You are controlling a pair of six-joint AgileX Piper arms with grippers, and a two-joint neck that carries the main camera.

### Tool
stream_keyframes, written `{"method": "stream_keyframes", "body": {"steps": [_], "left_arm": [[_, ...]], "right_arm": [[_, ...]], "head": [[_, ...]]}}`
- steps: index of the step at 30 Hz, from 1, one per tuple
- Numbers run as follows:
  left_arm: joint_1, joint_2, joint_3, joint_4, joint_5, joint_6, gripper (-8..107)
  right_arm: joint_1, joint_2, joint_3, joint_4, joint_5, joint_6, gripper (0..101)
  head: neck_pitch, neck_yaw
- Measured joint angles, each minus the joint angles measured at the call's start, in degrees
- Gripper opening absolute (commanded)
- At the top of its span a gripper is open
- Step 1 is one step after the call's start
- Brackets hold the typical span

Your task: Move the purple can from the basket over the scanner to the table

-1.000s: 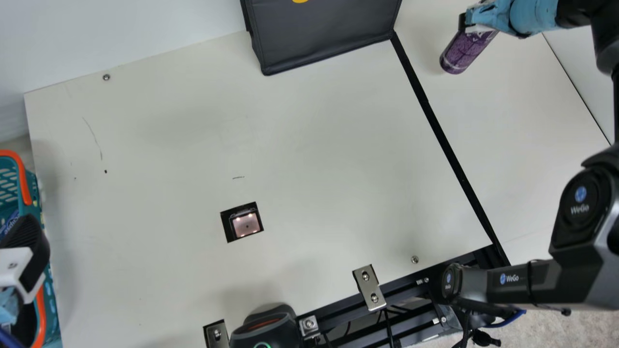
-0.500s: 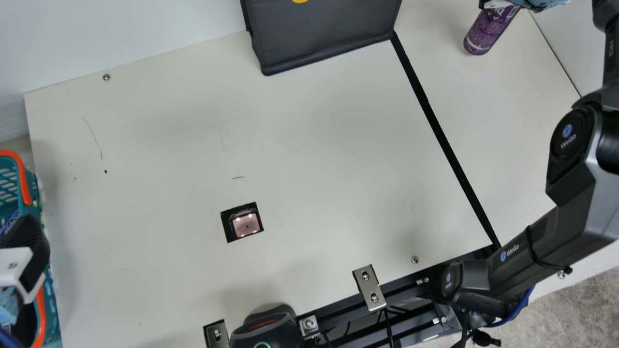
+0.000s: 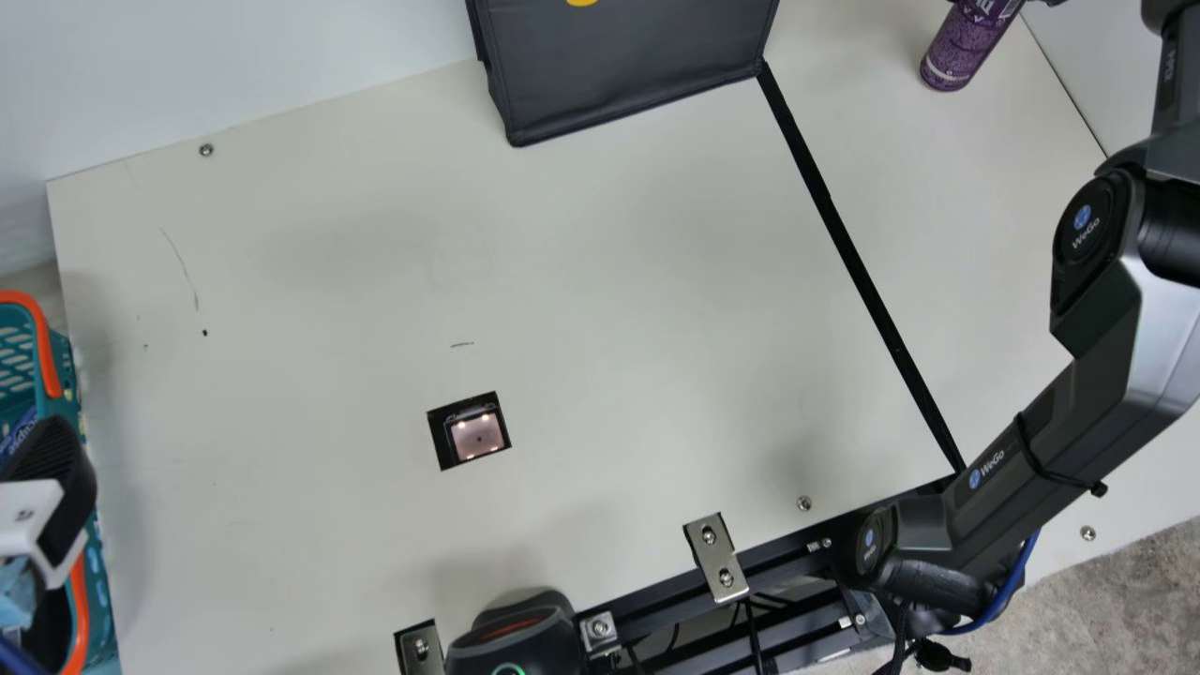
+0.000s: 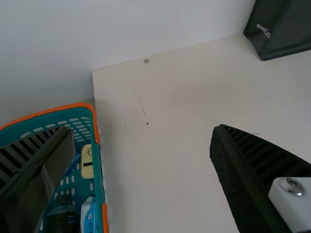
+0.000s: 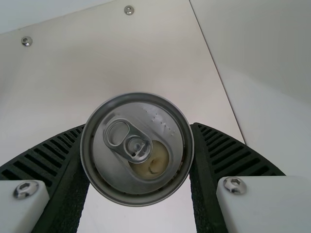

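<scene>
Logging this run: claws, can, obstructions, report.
Left claw open near basket. Right claw gripping purple can; contact with table unclear. Dark bag left of can in main view, not beneath.

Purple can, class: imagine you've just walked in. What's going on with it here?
The robot's right claw has the purple can gripped between its fingers, on the far side of the black strip from the scanner. Whether the can's base touches the table is hard to tell. The left claw hangs open by the basket, holding nothing.
</scene>
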Motion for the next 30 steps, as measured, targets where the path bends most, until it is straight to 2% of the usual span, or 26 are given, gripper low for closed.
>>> {"method": "stream_keyframes", "body": {"steps": [14,22,30], "left_arm": [[0.0,0.0,0.0,0.0,0.0,0.0,90],[0.0,0.0,0.0,0.0,0.0,0.0,90],[0.0,0.0,0.0,0.0,0.0,0.0,90]], "right_arm": [[0.05,-0.69,2.26,-1.2,-2.1,0.23,67],[-0.15,-1.51,3.15,-1.72,-1.73,0.23,94],[-0.39,-3.23,4.44,-1.83,-3.01,0.17,95]], "head": [[0.09,0.0],[0.09,0.0],[0.0,0.0]]}}
